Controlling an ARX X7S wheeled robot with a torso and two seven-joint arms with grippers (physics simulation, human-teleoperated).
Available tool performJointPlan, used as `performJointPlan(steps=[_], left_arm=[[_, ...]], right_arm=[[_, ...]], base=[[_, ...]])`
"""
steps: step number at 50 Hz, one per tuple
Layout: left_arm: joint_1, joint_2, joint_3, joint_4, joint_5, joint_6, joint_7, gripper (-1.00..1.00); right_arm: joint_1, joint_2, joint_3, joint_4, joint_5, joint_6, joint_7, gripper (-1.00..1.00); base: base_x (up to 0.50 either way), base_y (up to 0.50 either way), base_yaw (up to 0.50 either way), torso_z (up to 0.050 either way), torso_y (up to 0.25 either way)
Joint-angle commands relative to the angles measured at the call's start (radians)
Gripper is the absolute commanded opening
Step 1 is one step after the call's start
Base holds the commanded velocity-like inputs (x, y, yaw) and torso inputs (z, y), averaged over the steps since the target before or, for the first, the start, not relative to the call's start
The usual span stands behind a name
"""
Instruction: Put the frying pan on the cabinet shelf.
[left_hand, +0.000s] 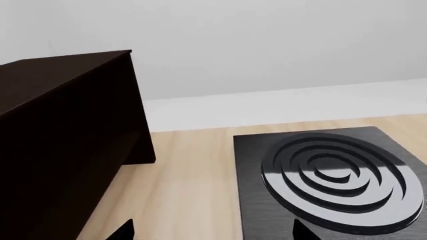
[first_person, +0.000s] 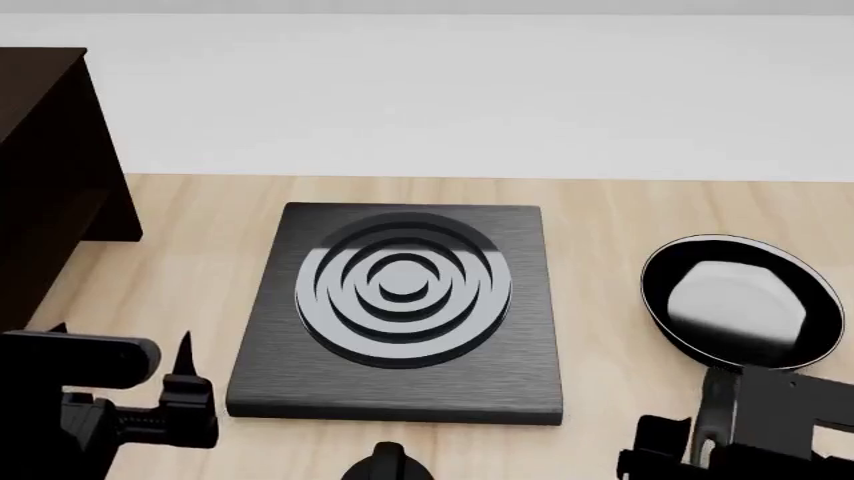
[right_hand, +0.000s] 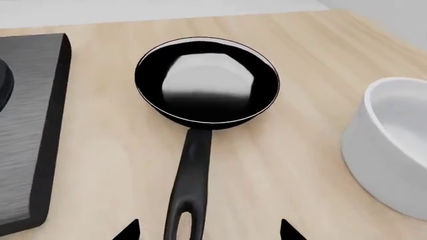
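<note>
the frying pan (right_hand: 207, 82) rests flat on the wooden table (right_hand: 293, 165), directly ahead of the right gripper (right_hand: 208, 231), with its handle (right_hand: 190, 185) pointing back toward that gripper. the handle's end, with its hole, lies between the two spread fingertips (right_hand: 128, 231), which do not touch it; the right gripper is wide open and holds nothing. a white bowl (right_hand: 393, 145) stands on the table beside the pan, apart from it. on the pan's other side lies the square black ringed plate (first_person: 400, 310), near but not touching. the left gripper (left_hand: 212, 232) is also open and empty, its fingertips just visible in the left wrist view, hovering near the ringed plate's edge. the cabinet shelf (left_hand: 60, 130) stands just ahead and to the outer side of the left gripper, well apart from the pan.
</note>
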Motion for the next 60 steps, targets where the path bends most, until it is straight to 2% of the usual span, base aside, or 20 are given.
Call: performJointPlan(steps=[1, 29, 40, 52, 57, 60], left_arm=[[0.001, -0.003, 0.003, -0.008, -0.007, 0.004, 0.003, 1.00], [0.016, 0.000, -0.006, -0.027, -0.019, 0.042, -0.004, 1.00], [0.024, -0.003, -0.005, -0.018, -0.026, 0.040, -0.009, 1.00], [0.024, -0.006, 0.000, -0.013, -0.033, 0.032, -0.013, 1.00], [0.025, -0.008, -0.002, -0.013, -0.036, 0.030, -0.015, 1.00], [0.025, -0.008, -0.001, -0.014, -0.037, 0.030, -0.017, 1.00]], right_arm=[[0.018, -0.007, -0.004, 0.124, -0.012, -0.043, -0.027, 1.00], [0.265, -0.016, -0.063, 0.375, -0.009, 0.013, -0.113, 1.00], [0.412, -0.020, -0.107, 0.624, -0.048, -0.021, -0.175, 1.00], [0.553, -0.062, -0.153, 0.988, -0.107, -0.170, -0.258, 1.00], [0.626, -0.088, -0.171, 1.228, -0.141, -0.294, -0.303, 1.00], [0.621, -0.091, -0.162, 1.242, -0.149, -0.294, -0.307, 1.00]], base=[[0.00, 0.00, 0.00, 0.000, 0.000], [0.00, 0.00, 0.00, 0.000, 0.000], [0.00, 0.00, 0.00, 0.000, 0.000], [0.00, 0.00, 0.00, 0.000, 0.000], [0.00, 0.00, 0.00, 0.000, 0.000], [0.00, 0.00, 0.00, 0.000, 0.000]])
